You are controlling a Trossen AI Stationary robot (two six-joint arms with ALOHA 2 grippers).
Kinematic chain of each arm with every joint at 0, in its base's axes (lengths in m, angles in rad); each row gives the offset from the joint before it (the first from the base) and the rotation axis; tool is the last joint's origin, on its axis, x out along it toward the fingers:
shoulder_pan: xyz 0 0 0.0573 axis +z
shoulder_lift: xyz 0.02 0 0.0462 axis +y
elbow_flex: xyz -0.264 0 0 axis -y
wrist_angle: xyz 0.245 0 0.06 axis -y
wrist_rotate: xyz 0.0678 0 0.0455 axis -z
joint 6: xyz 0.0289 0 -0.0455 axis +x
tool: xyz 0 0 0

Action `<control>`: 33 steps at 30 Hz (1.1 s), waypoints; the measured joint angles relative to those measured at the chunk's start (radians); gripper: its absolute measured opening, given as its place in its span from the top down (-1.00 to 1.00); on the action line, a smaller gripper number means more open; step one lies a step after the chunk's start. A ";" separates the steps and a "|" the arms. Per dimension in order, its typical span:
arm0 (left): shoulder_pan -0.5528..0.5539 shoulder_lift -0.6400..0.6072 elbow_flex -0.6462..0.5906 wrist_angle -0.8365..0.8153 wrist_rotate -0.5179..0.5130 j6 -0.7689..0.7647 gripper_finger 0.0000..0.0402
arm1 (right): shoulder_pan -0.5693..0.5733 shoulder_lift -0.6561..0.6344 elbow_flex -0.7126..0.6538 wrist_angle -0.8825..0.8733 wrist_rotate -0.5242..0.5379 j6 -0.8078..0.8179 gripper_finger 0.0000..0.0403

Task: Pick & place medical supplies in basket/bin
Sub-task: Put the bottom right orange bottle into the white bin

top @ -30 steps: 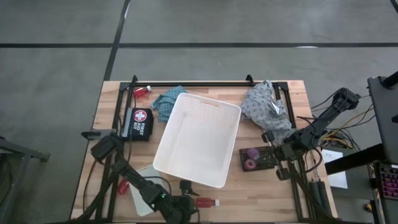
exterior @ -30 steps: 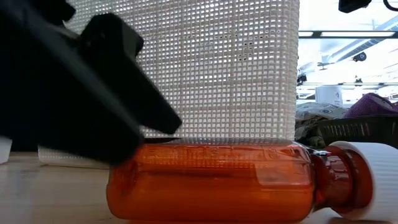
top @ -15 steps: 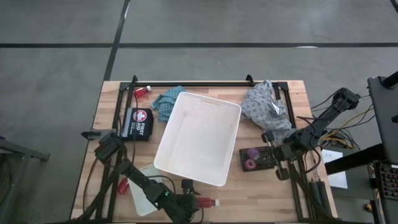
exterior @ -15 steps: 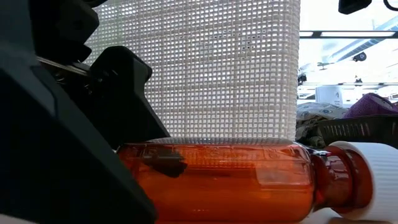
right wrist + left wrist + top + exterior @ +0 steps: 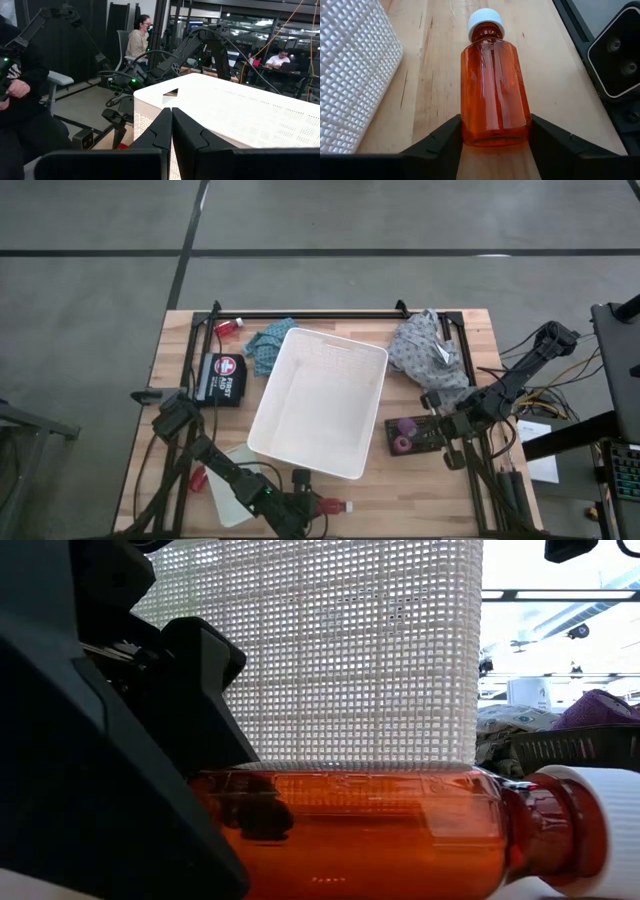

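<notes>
Fingers of the left gripper [image 5: 494, 150] stand one on each side of a red bottle [image 5: 493, 92], spread no wider than its body, and the left wrist view shows their inner faces touching or all but touching its flat sides near the base; whether they already squeeze it I cannot tell, so I judge this to be the moment of closing for the pick. That bottle lies on its side on the desk [image 5: 440, 60], base toward the wrist and white cap [image 5: 485, 20] pointing straight away, so its long axis runs in line with the reach and the fingers meet it across its width. In the high view the same bottle [image 5: 333, 505] sits at the desk's near edge, just beside the near wall of the large white basket [image 5: 318, 402], with the left gripper [image 5: 303, 502] at its base end; this arm is far nearer than the other. From desk height, the bottle [image 5: 360, 835] rests flat before the basket's mesh wall [image 5: 350, 650], the dark finger [image 5: 195, 710] covering its base end. Lifting and carrying it over that wall looks like the next move. Over by the black tray at the far right side, the right gripper [image 5: 171, 135] waits with its fingers pressed together and nothing between them.
</notes>
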 joint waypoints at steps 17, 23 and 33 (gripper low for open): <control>-0.002 -0.012 0.000 0.000 0.008 0.004 0.00 | 0.000 0.000 0.000 0.001 0.000 0.000 0.96; -0.002 -0.053 0.000 -0.006 0.006 0.012 0.00 | 0.000 0.000 0.000 0.001 0.000 0.000 0.96; -0.040 -0.150 0.000 -0.099 -0.020 0.012 0.00 | 0.000 0.000 0.000 0.000 0.000 0.000 0.96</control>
